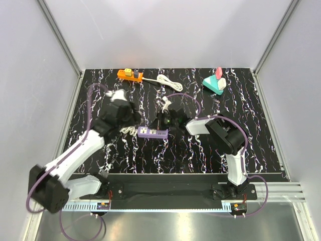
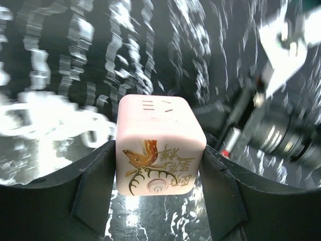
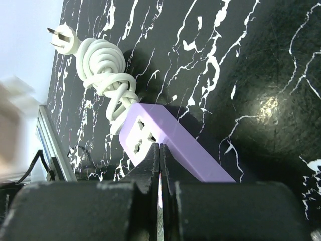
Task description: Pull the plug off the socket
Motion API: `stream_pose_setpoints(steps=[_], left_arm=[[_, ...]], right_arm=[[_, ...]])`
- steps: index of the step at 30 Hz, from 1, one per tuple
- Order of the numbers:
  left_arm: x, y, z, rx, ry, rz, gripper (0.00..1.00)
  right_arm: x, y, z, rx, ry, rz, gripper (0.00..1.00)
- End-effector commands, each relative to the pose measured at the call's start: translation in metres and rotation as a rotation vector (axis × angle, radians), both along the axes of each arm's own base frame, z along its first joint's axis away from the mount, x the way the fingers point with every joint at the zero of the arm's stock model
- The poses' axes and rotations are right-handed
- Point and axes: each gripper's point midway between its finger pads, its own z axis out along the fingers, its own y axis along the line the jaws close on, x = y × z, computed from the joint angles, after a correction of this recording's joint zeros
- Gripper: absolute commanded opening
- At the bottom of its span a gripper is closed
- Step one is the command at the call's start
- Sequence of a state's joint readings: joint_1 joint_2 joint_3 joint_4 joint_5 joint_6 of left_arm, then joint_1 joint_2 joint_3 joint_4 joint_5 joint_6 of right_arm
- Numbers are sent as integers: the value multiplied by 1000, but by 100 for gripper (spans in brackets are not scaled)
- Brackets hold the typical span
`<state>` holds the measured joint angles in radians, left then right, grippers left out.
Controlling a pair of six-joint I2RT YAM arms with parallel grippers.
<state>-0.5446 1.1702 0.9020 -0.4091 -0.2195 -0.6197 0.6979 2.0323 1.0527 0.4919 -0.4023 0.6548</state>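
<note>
You're looking at a black tabletop [image 1: 200, 150] veined with white marbling, boxed in on three sides by plain pale grey walls [image 1: 165, 30]. Aluminium posts [image 1: 61, 37] run up the two back corners. Below the near edge lies a shiny metal sheet [image 1: 165, 228] with a bright band of glare; the light on the walls is soft and even

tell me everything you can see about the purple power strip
The purple power strip is a long lilac bar that looks like smooth plastic. The sockets visible in the right wrist view are empty. It lies flat on the black marbled table, near the middle between the two arms. A white cord, bundled into a knot, leaves one end and finishes in a loose white plug lying on the table. The shut right tool has its tips on the strip's top face. Nothing else appears to touch it.
</note>
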Motion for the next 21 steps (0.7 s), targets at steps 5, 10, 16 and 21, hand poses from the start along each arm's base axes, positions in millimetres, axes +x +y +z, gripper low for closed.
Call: stream_pose_setpoints(steps=[5, 10, 16, 21], left_arm=[[-31, 119, 0, -99, 14, 458, 0], [-60, 166, -28, -85, 116, 655, 0], [-76, 213, -56, -46, 218, 851, 0], [-80, 242, -80, 16, 336, 966, 0]], right_arm=[[-33, -19, -69, -189, 105, 16, 0], [-32, -20, -68, -193, 86, 17, 0], [-34, -19, -66, -179, 83, 24, 0], [-33, -19, -63, -175, 77, 26, 0]])
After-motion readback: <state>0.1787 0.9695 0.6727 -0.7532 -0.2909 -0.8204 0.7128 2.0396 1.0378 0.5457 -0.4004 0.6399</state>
